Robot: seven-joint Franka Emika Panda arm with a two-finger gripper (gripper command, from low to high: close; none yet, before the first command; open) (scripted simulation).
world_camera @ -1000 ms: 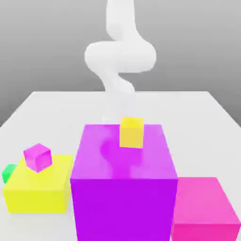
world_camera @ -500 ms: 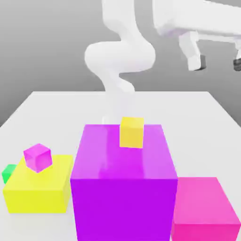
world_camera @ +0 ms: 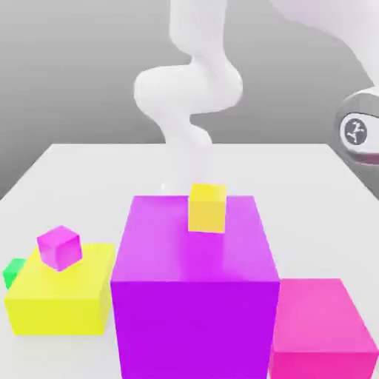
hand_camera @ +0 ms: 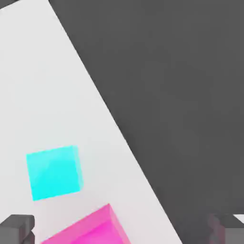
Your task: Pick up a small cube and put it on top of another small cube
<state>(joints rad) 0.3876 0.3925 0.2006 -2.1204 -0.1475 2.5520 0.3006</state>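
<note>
The small cyan cube (hand_camera: 54,172) sits on the white table (hand_camera: 43,95), and from the hand's camera it lies off to one side of the pincer's centre line, nearer the left fingertip (hand_camera: 18,228) than the right one. The gripper (hand_camera: 121,228) is spread as wide as it goes, its 2 dark fingertips far apart at the bottom corners of that picture, holding nothing and touching nothing. Midway between them is the table's edge and the dark floor beyond, not the cube. So the hand, as I judge it, has to shift sideways toward the cube before it can come down over it. The cube's faces are turned a little against the line between the fingers, which may call for a small wrist turn. A big pink block (hand_camera: 88,228) stands just beside the cube, close enough that a finger could knock it on the way down.

In the exterior view, part of the white arm (world_camera: 185,104) rises at upper centre, behind a big purple block (world_camera: 194,285) with a small yellow cube (world_camera: 206,208) on top. A small magenta cube (world_camera: 58,247) rests on a big yellow block (world_camera: 59,300) at lower left.
</note>
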